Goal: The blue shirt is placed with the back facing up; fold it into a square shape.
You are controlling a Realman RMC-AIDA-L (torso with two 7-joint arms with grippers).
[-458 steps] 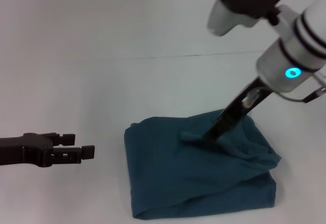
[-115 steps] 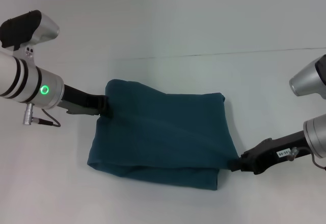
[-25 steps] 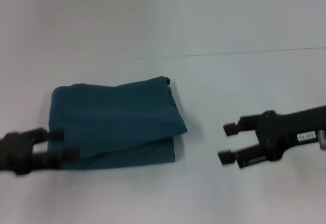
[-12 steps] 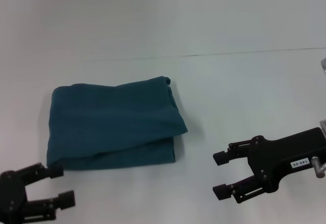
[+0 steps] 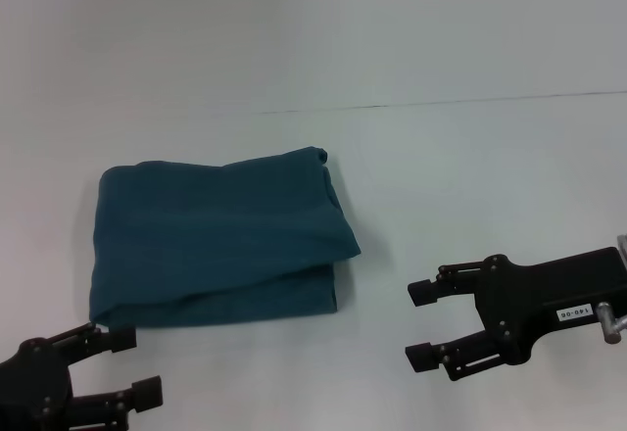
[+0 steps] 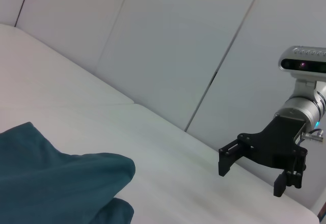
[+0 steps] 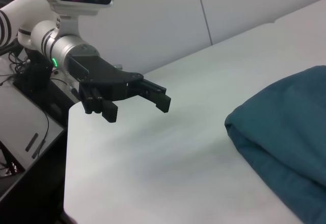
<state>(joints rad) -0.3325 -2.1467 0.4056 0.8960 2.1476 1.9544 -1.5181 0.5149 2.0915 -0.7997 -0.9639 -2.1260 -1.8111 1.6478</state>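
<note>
The blue shirt [image 5: 220, 240] lies folded into a compact, roughly square bundle on the white table [image 5: 441, 186], left of centre. Nothing touches it. My left gripper [image 5: 135, 362] is open at the near left, just in front of the bundle's near left corner. My right gripper [image 5: 421, 323] is open at the near right, a short way right of the bundle. The left wrist view shows the shirt [image 6: 51, 183] and, farther off, the right gripper [image 6: 253, 173]. The right wrist view shows the shirt [image 7: 285, 132] and the left gripper [image 7: 138, 108] to its left.
A thin seam line [image 5: 441, 101] crosses the table behind the shirt. In the right wrist view the table's edge [image 7: 66, 147] drops off beside a stand with cables [image 7: 25, 112]. Grey wall panels [image 6: 178, 40] stand behind the table.
Over the last second both open grippers drew back from the shirt's sides toward the near edge. Earlier they gripped and moved the cloth. The folded shirt now lies still.
</note>
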